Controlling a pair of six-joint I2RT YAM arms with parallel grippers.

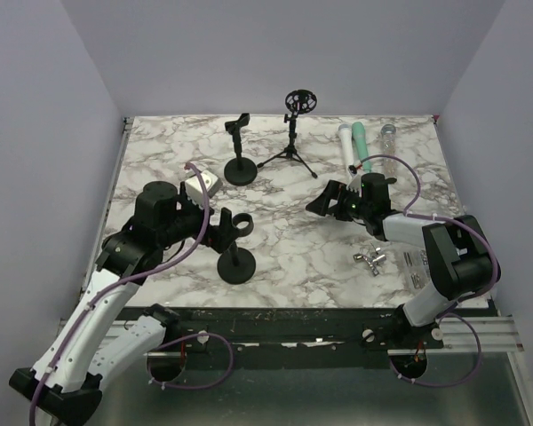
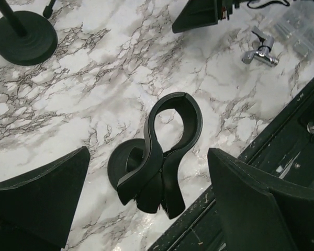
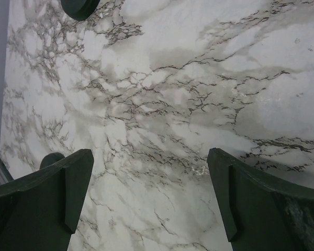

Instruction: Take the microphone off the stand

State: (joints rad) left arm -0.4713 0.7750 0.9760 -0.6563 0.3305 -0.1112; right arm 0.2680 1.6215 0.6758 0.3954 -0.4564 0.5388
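A black stand (image 1: 235, 264) with a round base stands near the front of the marble table. Its clip (image 1: 241, 222) holds nothing. In the left wrist view the empty clip (image 2: 170, 146) sits between my open left fingers, touching neither. My left gripper (image 1: 220, 228) (image 2: 149, 156) is open. A white microphone (image 1: 346, 146) and a teal one (image 1: 361, 142) lie flat side by side at the back right. My right gripper (image 1: 329, 199) (image 3: 150, 157) hangs open over bare marble right of centre.
A second stand (image 1: 240, 153) with a clip and a tripod stand (image 1: 295, 124) with a ring mount are at the back. A clear tube (image 1: 388, 138) lies beside the microphones. Metal fittings (image 1: 370, 260) (image 2: 260, 52) lie front right. A pale part (image 1: 201, 185) sits on the left gripper.
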